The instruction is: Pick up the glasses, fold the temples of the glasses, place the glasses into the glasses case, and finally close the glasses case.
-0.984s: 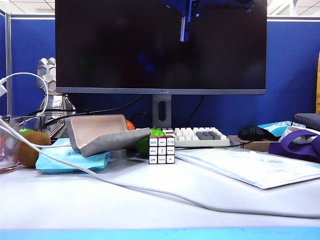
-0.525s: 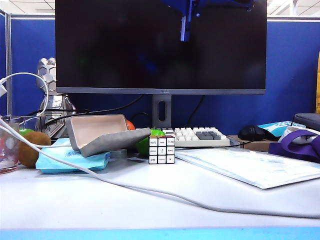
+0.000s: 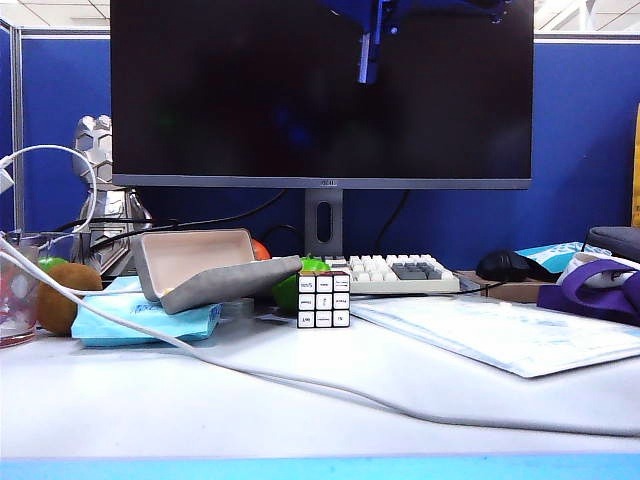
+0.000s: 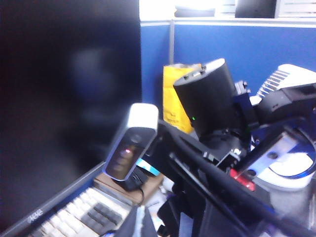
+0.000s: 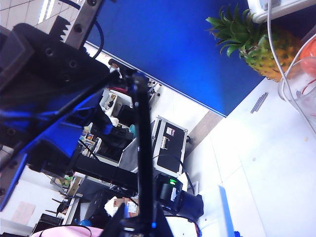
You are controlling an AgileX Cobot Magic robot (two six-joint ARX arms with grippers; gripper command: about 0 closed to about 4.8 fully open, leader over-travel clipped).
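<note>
Blue partition walls and a large dark monitor back a cluttered white counter, where the glasses case lies on a light blue tissue packet, just left of a puzzle cube. The case is open: its lid tilts up, showing pale beige lining, and its grey felt shell faces forward. I see nothing inside it from this low angle. The glasses are not on any part of the counter that shows. Both arms are raised out of the exterior view (only a blue arm part shows at the top, in front of the screen). The left pincer is fully closed, up near the monitor and close to the other arm's dark body, but what it grips, if anything, is lost in a dark tangle. The right pincer is a dark mass in its own view, and its jaws stand only slightly apart. A slim black bar runs past it and may be one of the temples, though that is uncertain. My judgement is that the folding step is in hand, up in the air between the two pincers. The next move calls for swinging each thin side arm flat against the frame without twisting a hinge, then lowering the folded pair lengthwise into the open case.
</note>
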